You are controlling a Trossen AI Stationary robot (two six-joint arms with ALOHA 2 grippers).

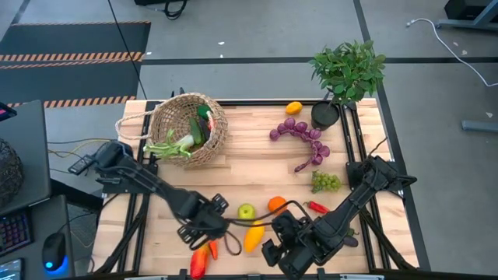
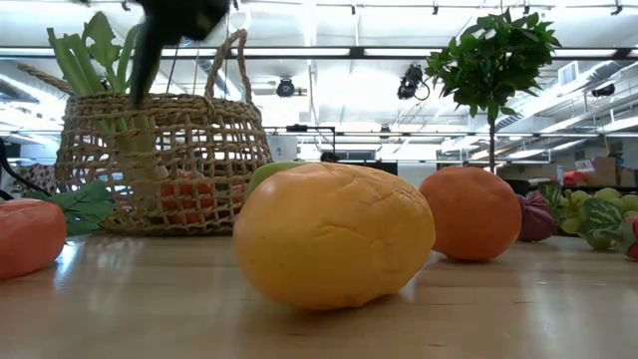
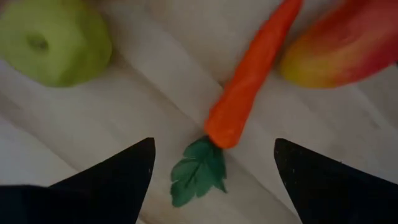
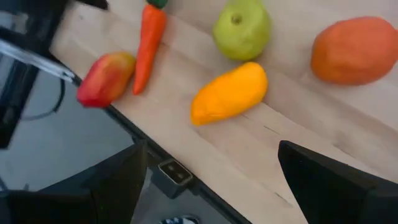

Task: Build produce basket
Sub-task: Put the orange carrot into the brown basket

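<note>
Bare table [image 1: 233,175] lies between the basket [image 1: 189,128] and near-edge produce. Left gripper [image 3: 211,165] hangs spread, empty, over the carrot [image 3: 249,81]; right gripper [image 4: 208,168] spread, empty.

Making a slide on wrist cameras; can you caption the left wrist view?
Open left gripper poised over a toy carrot on the table, between a green apple and a red-yellow fruit.
</note>
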